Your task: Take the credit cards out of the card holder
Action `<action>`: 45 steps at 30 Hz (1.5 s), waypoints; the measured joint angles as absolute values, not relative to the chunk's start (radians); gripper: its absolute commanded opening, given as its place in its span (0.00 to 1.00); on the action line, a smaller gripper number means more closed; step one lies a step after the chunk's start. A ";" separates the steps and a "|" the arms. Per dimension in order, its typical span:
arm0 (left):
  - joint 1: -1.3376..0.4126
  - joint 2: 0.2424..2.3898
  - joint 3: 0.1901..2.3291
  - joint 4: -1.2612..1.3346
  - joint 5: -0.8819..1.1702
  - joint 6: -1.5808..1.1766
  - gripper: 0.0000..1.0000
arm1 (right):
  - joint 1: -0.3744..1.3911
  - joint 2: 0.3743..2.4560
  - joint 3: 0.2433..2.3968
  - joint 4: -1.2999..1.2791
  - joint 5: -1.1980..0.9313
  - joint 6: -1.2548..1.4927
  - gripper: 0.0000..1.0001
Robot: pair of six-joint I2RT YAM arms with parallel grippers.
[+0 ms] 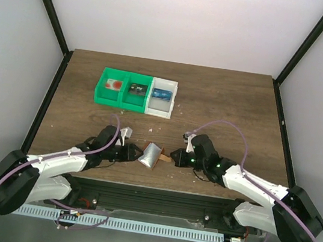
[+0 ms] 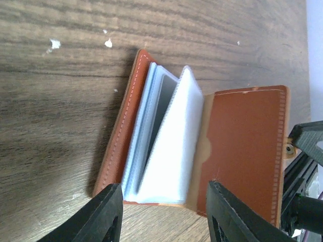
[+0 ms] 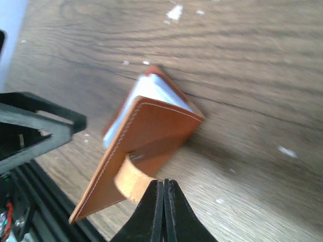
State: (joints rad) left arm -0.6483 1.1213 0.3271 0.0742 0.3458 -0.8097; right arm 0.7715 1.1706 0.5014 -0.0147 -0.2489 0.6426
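The card holder sits open on the desk near its front edge, between the two arms and well apart from the bins at the back. Its orange-brown covers are spread and the pale sleeves fan up from the spine. A dark card shows inside one sleeve. The left jaws stand apart, one finger by the end of one cover and the other over the far cover, with the sleeves' ends between them; whether either touches I cannot tell. The right jaws are pressed together on the holder's strap, and that cover stands tilted off the wood. A blue card lies in the white bin, beside the green bin.
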 measured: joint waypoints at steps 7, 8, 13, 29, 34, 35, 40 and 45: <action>-0.648 1.250 0.358 0.095 0.399 -0.794 0.45 | 0.722 1.147 0.431 -0.076 -0.176 0.739 0.00; -0.648 1.268 0.367 0.098 0.410 -0.791 0.45 | 0.717 1.147 0.422 -0.083 -0.166 0.753 0.00; -0.648 1.323 0.387 0.129 0.442 -0.779 0.42 | 0.709 1.146 0.393 -0.110 -0.115 0.824 0.00; -0.648 1.409 0.373 0.247 0.494 -0.798 0.38 | 0.709 1.151 0.346 -0.112 -0.058 0.921 0.01; -0.648 1.432 0.356 0.313 0.525 -0.826 0.38 | 0.709 1.151 0.344 -0.106 -0.058 0.926 0.00; -0.648 1.434 0.348 0.328 0.532 -0.834 0.38 | 0.709 1.151 0.344 -0.105 -0.058 0.927 0.00; -0.648 1.459 0.324 0.405 0.569 -0.873 0.37 | 0.709 1.156 0.343 -0.101 -0.059 0.934 0.00; -0.648 1.480 0.303 0.494 0.615 -0.928 0.33 | 0.709 1.166 0.342 -0.085 -0.059 0.937 0.00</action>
